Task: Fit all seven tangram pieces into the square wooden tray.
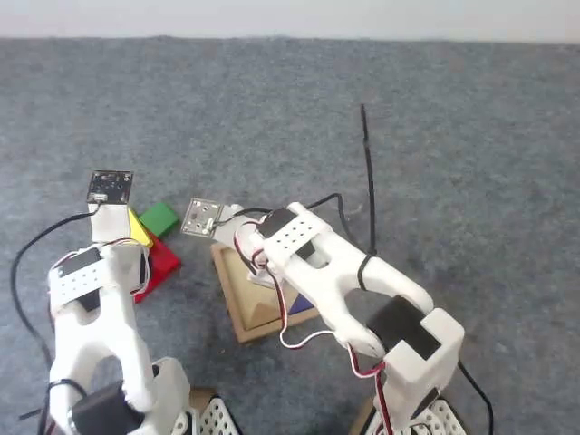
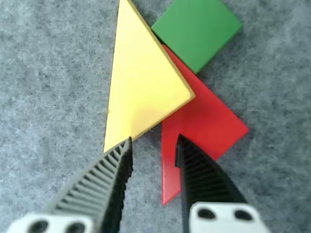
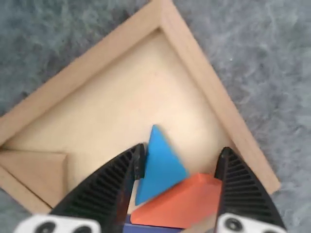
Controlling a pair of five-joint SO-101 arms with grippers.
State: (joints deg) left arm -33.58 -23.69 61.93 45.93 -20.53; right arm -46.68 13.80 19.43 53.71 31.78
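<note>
Left claw [image 2: 153,143] narrowly open over glossy yellow triangle [image 2: 138,82], red triangle [image 2: 204,121], green square [image 2: 197,29] on fuzzy grey worktop [image 2: 43,73]; right claw [image 3: 182,158] wide above square wooden tray [image 3: 204,73] containing blue triangle [image 3: 158,165], orange piece [image 3: 182,204].

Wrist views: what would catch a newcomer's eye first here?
A yellow triangle overlaps a red piece beside a green square on grey carpet, before the open left gripper. The open right gripper hangs over the wooden tray, a blue triangle and orange piece between its fingers.
</note>
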